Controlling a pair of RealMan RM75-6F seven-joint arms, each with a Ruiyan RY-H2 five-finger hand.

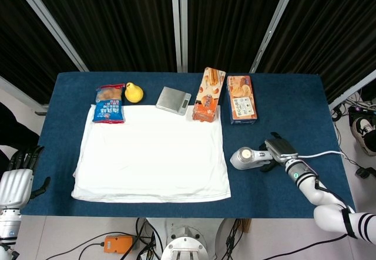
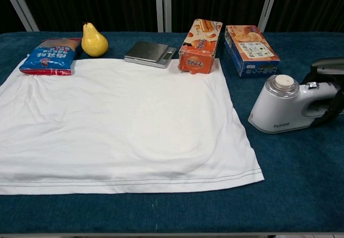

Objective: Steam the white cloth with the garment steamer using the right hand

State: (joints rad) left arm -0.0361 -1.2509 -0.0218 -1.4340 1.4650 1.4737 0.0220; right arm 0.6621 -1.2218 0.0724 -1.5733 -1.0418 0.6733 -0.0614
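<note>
Two views split the story: overhead, the right hand wraps the garment steamer by its handle, just right of the white cloth on the table; the left hand hangs off-table, fingers spread, unseen from the chest.

The head view looks steeply down from high above the near edge, taking in the whole blue surface, the dark curtain behind it and floor on both sides. The chest view sits low and close at the near edge, facing across the surface toward the curtain at a shallow angle, its sides cropped. Both share the white cloth, the garment steamer and the row of items along the far edge.
</note>
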